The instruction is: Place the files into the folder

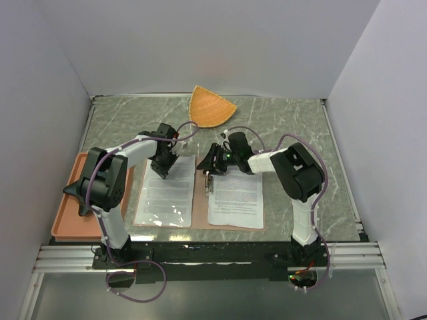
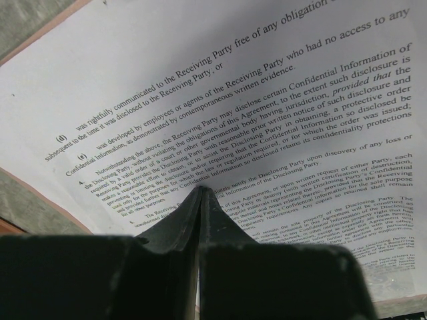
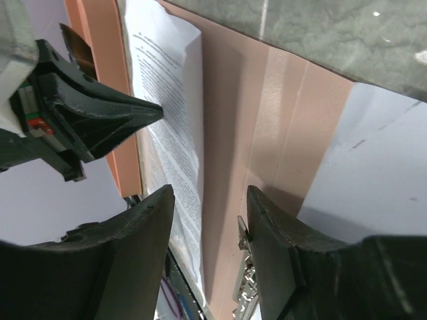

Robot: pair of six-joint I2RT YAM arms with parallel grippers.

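The reddish-brown folder [image 1: 201, 207] lies open on the table with a printed white sheet on each half: one file [image 1: 167, 193] on the left, another file [image 1: 235, 199] on the right. My left gripper [image 1: 162, 171] is shut, its tips [image 2: 200, 192] pressed down on the upper part of the left file [image 2: 220, 100]. My right gripper [image 1: 212, 165] hangs open over the folder's spine [image 3: 253, 113], between the left file [image 3: 170, 107] and the right file [image 3: 373, 160]. The metal clip [image 3: 244, 283] sits just beside its right finger [image 3: 273, 227]. Nothing is between its fingers.
A salmon-orange rimmed tray [image 1: 70, 213] lies at the left, near the folder's edge. An orange fan-shaped dish [image 1: 211, 108] sits at the back centre. White walls close in the grey marbled table [image 1: 300, 127] on three sides.
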